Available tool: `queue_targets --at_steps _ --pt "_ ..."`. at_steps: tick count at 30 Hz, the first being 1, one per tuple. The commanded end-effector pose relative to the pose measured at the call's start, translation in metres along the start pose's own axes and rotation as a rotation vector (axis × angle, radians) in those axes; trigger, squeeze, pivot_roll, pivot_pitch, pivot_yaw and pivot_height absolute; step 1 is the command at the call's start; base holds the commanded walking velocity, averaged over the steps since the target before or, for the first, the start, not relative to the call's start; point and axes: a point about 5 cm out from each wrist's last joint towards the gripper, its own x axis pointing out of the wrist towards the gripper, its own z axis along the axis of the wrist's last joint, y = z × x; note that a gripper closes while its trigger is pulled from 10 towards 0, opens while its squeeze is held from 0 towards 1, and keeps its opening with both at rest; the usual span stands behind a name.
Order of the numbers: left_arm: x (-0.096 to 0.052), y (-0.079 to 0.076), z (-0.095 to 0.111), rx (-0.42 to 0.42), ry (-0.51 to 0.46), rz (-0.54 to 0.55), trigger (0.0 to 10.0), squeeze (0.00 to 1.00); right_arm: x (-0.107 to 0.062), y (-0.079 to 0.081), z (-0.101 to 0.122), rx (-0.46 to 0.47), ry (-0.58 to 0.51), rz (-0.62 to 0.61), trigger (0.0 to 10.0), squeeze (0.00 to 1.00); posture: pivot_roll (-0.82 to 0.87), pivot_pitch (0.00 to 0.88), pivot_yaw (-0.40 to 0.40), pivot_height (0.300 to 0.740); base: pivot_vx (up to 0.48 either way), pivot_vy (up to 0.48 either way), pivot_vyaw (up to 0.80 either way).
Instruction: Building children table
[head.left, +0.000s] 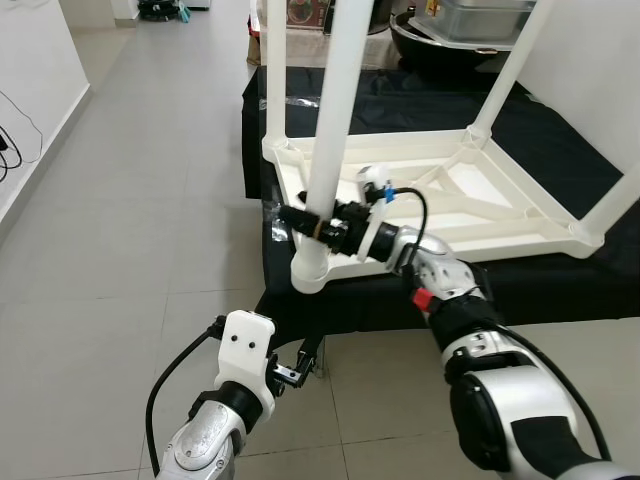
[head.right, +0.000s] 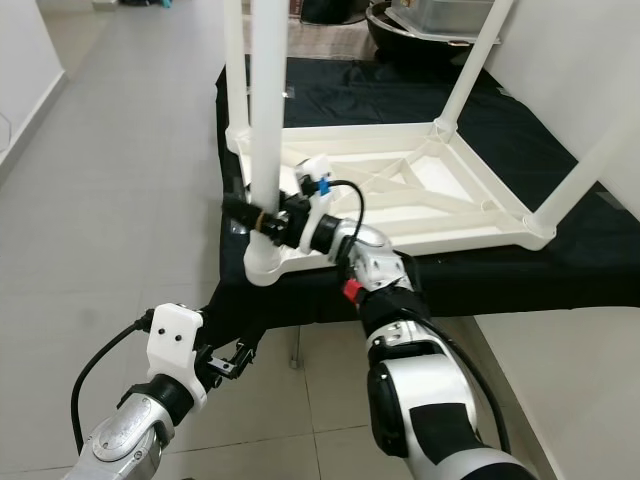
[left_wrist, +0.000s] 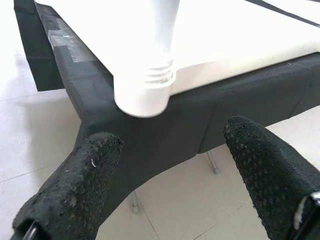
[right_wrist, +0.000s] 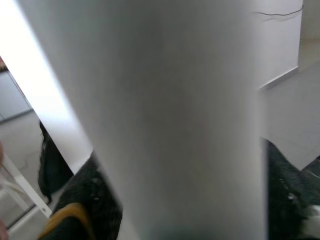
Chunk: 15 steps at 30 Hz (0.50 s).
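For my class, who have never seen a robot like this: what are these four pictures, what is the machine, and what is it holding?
This is a humanoid robot with two silver arms, each ending in a claw of two black fingers. Two pictures come from cameras in its head, looking down; the other two come from cameras on its wrists.

A white plastic children's table lies upside down on a black-covered bench, legs pointing up. The right claw is closed around the nearest leg, just above its corner socket; its wrist picture shows that leg up close. The left claw hangs open in front of the bench edge, holding nothing, looking at the same socket.
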Motion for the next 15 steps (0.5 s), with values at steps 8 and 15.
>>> queue_targets --at_steps 8,15 --pt "0.0 -0.002 -0.006 -0.013 0.029 -0.001 10.0 0.0 -0.008 -0.04 0.014 -0.149 -0.025 -0.755 0.0 0.0 0.09 0.102 -0.112 0.74 0.0 0.0 0.0" --pt "0.0 -0.002 -0.006 -0.013 0.03 -0.003 10.0 0.0 -0.038 -0.055 0.014 -0.195 -0.012 -1.131 0.0 0.0 0.08 0.099 -0.108 0.74 0.0 0.0 0.0"
